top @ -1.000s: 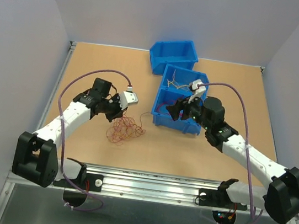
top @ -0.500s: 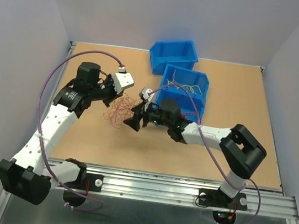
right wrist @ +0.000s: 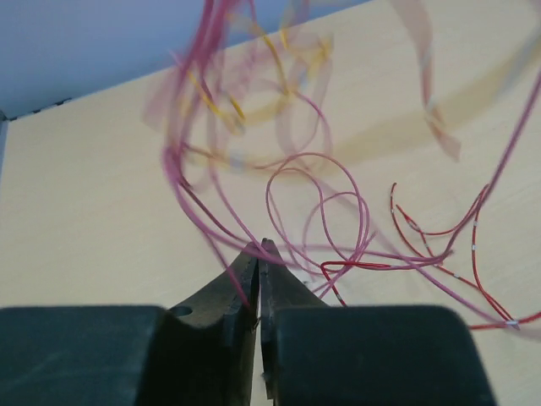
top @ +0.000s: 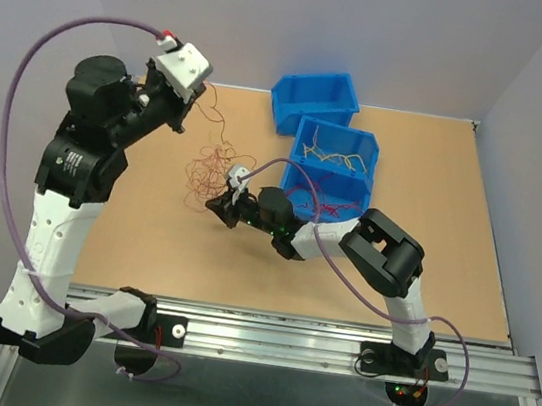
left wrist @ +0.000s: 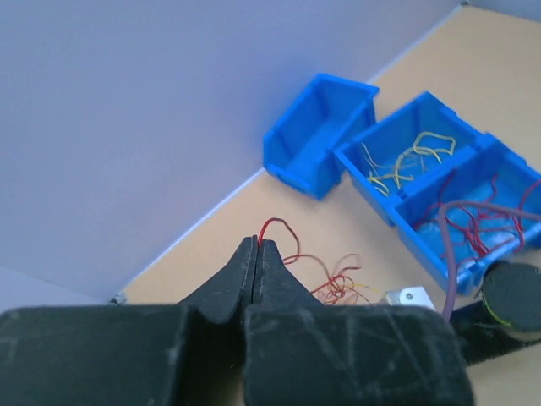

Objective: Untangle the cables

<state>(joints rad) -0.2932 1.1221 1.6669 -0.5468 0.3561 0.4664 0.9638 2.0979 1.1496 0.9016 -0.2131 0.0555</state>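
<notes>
**Red, orange and yellow hair-thin cables (top: 213,167) held at both ends**

Nearest, the right gripper (right wrist: 260,249) pinches strands low over the tan wooden table (top: 428,235). The tangle rises toward 11 o'clock, to the left gripper (left wrist: 256,245), closed on one red wire. Pulling harder may tighten knots. Bare board lies at 9 o'clock; blue plastic bins (top: 340,129) crowd 2 o'clock.

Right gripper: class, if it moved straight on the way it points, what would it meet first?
The cables: their loops start right at the tips of the right gripper, probably touching them. Beyond lies bare table.
</notes>
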